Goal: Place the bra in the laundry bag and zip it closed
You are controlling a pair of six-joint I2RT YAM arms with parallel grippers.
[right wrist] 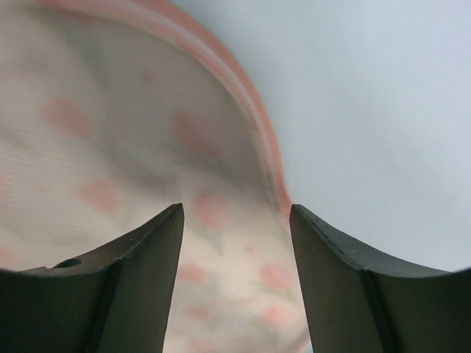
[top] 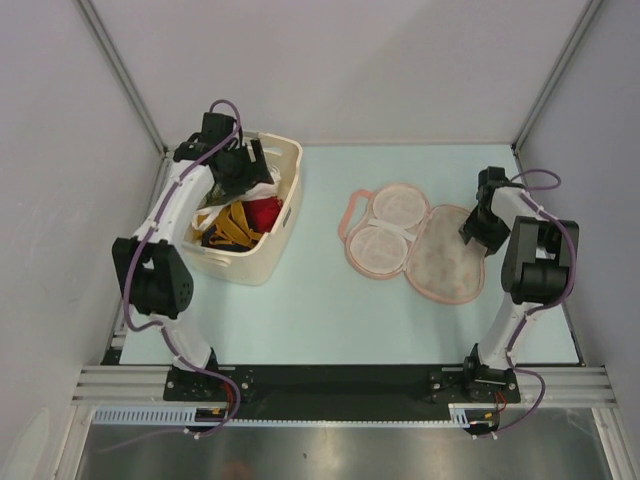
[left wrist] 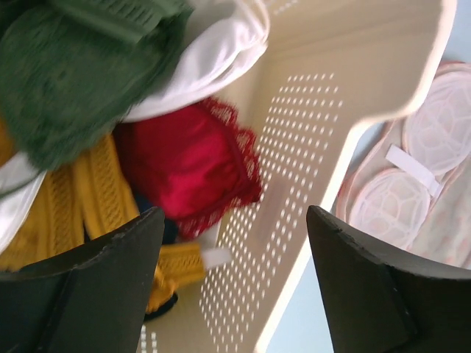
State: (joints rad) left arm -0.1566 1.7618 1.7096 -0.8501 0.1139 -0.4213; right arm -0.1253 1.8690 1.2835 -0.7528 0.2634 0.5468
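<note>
The deep red lacy bra point(top: 265, 212) lies inside the cream basket point(top: 277, 245) among other clothes; the left wrist view shows it point(left wrist: 188, 165) against the perforated wall. My left gripper point(top: 240, 172) is open and empty, over the basket's far end, just above the clothes; its fingers point(left wrist: 110, 279) stand wide apart. The pale pink laundry bag point(top: 415, 243) lies unzipped and spread flat in the middle right of the table. My right gripper point(top: 478, 228) is open and empty, low over the bag's right edge point(right wrist: 250, 88).
The basket also holds yellow knitwear point(left wrist: 103, 195), a green garment point(left wrist: 66, 81) and white cloth point(left wrist: 210, 55). Grey walls enclose the table on three sides. A black rail runs along the near edge by the arm bases.
</note>
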